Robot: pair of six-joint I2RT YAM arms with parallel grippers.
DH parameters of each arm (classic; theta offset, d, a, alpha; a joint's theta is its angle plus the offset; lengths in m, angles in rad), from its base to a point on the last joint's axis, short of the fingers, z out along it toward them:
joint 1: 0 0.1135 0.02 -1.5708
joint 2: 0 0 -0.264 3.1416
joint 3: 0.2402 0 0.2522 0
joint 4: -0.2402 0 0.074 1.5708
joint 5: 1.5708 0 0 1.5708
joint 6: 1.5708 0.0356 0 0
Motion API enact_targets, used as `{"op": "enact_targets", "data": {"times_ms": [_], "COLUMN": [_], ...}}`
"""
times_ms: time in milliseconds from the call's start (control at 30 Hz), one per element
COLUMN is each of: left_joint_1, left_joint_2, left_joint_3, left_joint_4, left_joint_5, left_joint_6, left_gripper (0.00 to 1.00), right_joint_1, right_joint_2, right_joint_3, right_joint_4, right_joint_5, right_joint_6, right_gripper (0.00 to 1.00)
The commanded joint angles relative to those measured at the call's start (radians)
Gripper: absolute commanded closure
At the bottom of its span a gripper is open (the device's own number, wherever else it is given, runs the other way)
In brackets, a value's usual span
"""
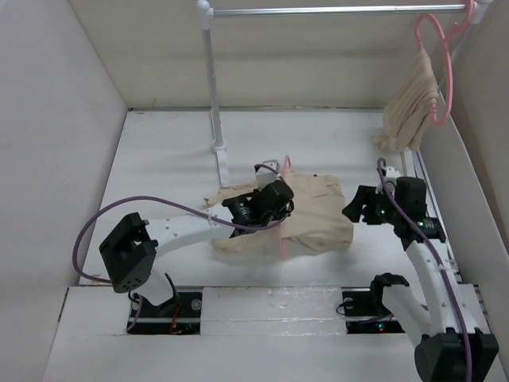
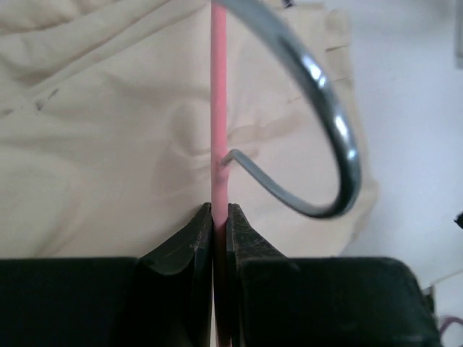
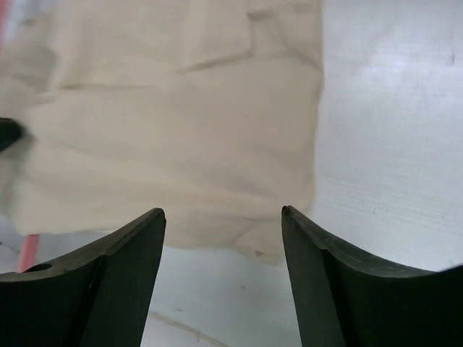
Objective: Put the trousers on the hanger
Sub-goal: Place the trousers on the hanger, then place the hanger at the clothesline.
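Observation:
The pale beige trousers [image 1: 318,213] lie folded on the white table's middle. The thin pink hanger [image 1: 283,243] stands edge-on across their middle, with its top poking up behind my left gripper [image 1: 280,200]. In the left wrist view that gripper [image 2: 219,210] is shut on the hanger's pink rod [image 2: 218,108], the metal hook [image 2: 331,123] curves to the right, and the trousers [image 2: 108,144] fill the background. My right gripper [image 1: 355,208] is open and empty just right of the trousers. In the right wrist view it [image 3: 223,212] faces the trousers' edge [image 3: 181,130] without touching.
A clothes rail [image 1: 334,10] on a white pole [image 1: 213,95] spans the back. A smaller bunched beige garment [image 1: 409,103] hangs from it at the right on another pink hanger [image 1: 445,64]. Walls enclose the table on the left, right and back.

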Motion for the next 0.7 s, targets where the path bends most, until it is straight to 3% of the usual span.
{"op": "enact_targets", "data": {"times_ms": [0, 67, 200, 333, 433, 533, 667], "left_joint_1": [-0.008, -0.008, -0.008, -0.008, -0.008, -0.008, -0.031], "left_joint_2": [-0.059, -0.044, 0.001, 0.045, 0.056, 0.058, 0.062], "left_joint_3": [0.169, 0.272, 0.459, 0.609, 0.628, 0.598, 0.568], "left_joint_4": [-0.055, -0.105, -0.174, -0.217, -0.219, -0.195, -0.167], "left_joint_5": [-0.054, -0.058, -0.067, -0.058, -0.069, -0.071, -0.063], "left_joint_6": [0.031, 0.043, 0.062, 0.077, 0.074, 0.06, 0.042], "left_gripper": [1.0, 1.0, 1.0, 1.0, 1.0, 1.0, 1.0], "right_joint_1": [0.034, 0.103, 0.221, 0.323, 0.409, 0.493, 0.582], "right_joint_2": [-0.077, -0.069, -0.113, -0.134, -0.127, -0.115, -0.072], "right_joint_3": [0.198, 0.295, 0.338, 0.349, 0.335, 0.291, 0.262], "right_joint_4": [-0.125, -0.139, 0.032, 0.169, 0.276, 0.398, 0.438], "right_joint_5": [-0.076, -0.113, -0.207, -0.224, -0.215, -0.181, -0.073], "right_joint_6": [-0.038, -0.028, 0.164, 0.314, 0.408, 0.483, 0.494], "right_gripper": [0.3, 0.32, 0.37, 0.32, 0.24, 0.22, 0.22]}}
